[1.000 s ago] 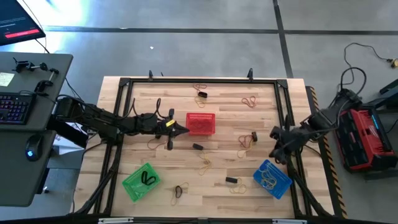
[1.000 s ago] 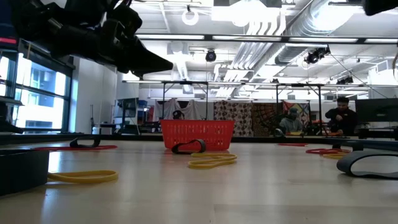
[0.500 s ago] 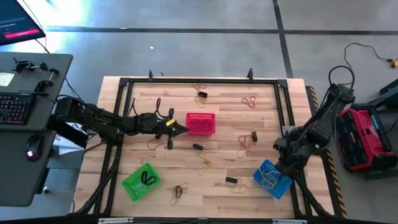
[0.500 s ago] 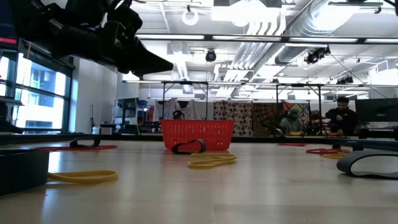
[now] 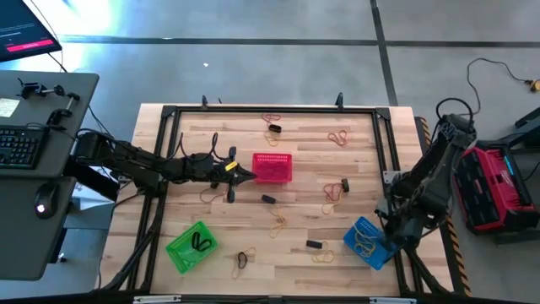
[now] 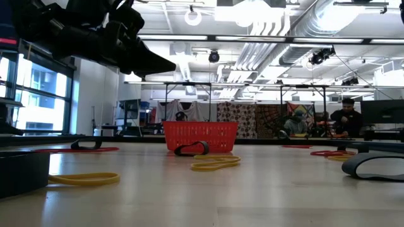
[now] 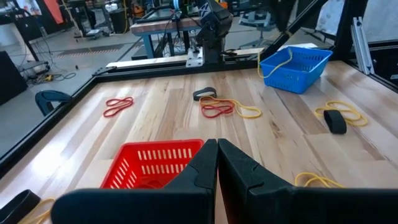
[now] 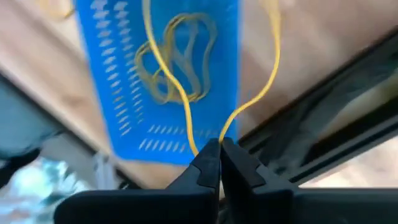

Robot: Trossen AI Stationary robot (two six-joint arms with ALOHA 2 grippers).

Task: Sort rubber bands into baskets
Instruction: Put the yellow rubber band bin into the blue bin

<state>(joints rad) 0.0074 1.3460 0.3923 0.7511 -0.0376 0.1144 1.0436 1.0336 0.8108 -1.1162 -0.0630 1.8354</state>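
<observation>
My right gripper (image 8: 219,149), which had swung in from the table's right edge, hung over the blue basket (image 5: 369,241) pinching a yellow rubber band (image 8: 186,87) (more yellow ones inside). Loose bands (image 5: 277,222) littered the table. My left gripper (image 5: 247,176), fingers together, stayed beside the red basket (image 5: 272,167).

Two dark jointed arms (image 5: 143,165) trailing black cables.
</observation>
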